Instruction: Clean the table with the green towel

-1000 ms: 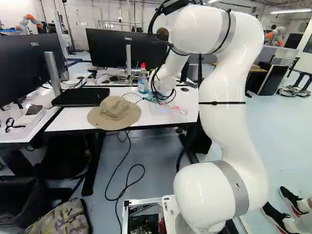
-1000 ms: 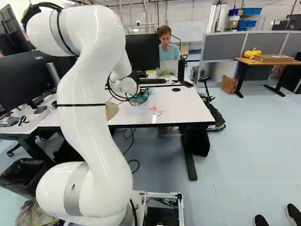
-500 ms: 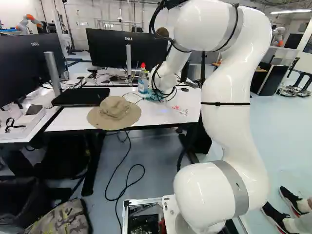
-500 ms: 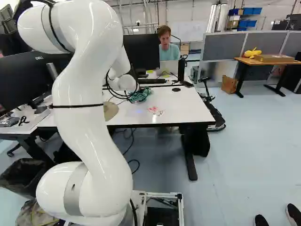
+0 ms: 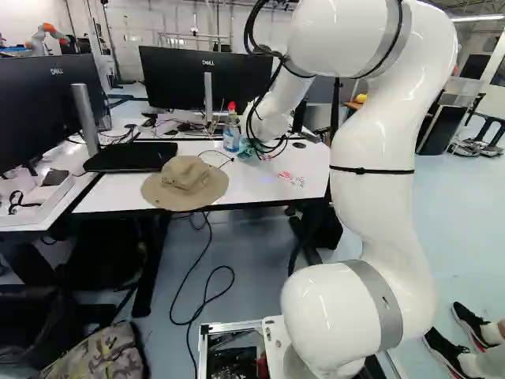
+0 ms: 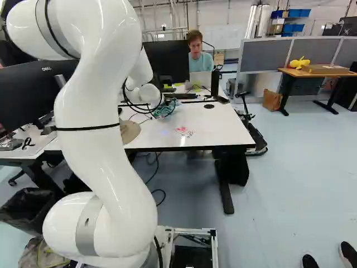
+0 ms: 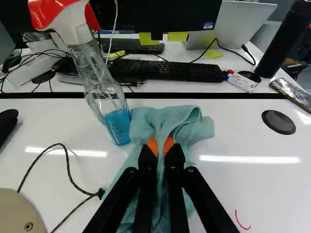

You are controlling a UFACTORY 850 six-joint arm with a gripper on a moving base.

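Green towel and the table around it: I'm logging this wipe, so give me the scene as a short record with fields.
gripper: black gripper, shut on green towel
towel: bunched at the fingers, over white table
marks: red marks remain, nearer the base than the towel
bottle: spray bottle, blue liquid inside, upright beside towel
hat: tan hat, at table's near edge
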